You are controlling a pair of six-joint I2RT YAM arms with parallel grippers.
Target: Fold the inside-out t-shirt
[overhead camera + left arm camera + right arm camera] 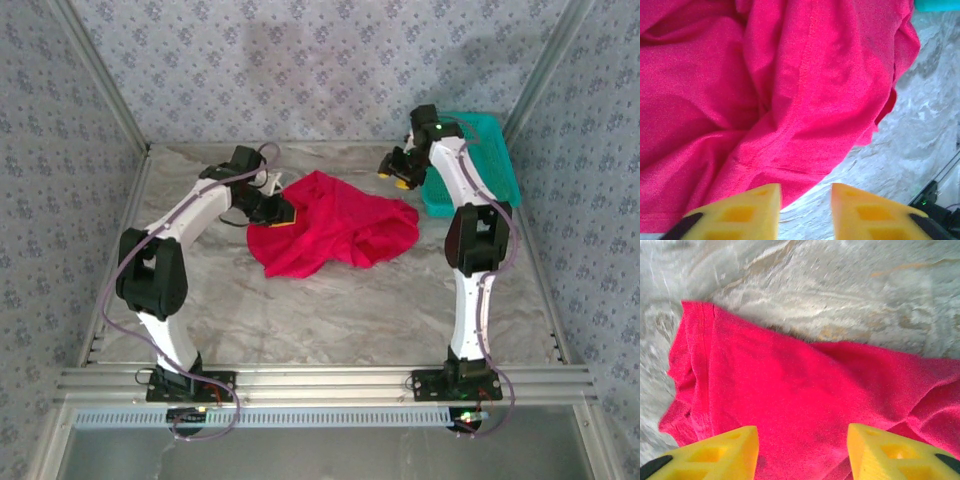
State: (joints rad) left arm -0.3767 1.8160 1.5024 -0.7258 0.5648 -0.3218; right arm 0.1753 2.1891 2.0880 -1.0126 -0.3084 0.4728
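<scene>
Red t-shirt (340,228) lies in a crumpled heap on the marbled table (330,310), about mid-table and toward the far half; folds and ridges all over it, nothing laid flat; a stitched seam runs along one ridge in the left wrist view.

Left gripper (283,212) sits at the shirt's left edge, well above the cloth; from its wrist camera the two yellow fingers (747,215) stand apart, with the shirt's hem and bare table showing in the gap; nothing pinched between them.

Right gripper (398,172) hangs above the shirt's far right part, just beside the teal basket (485,150); its yellow fingers (880,452) are likewise spread, red cloth lying loose beneath and between them, not gripped; a hemmed edge of the shirt shows at the left of that view, bare table beyond it; that picture is somewhat blurred.

Basket stands at the far right corner of the table, near the shirt's right end; whether the two touch cannot be told.
</scene>
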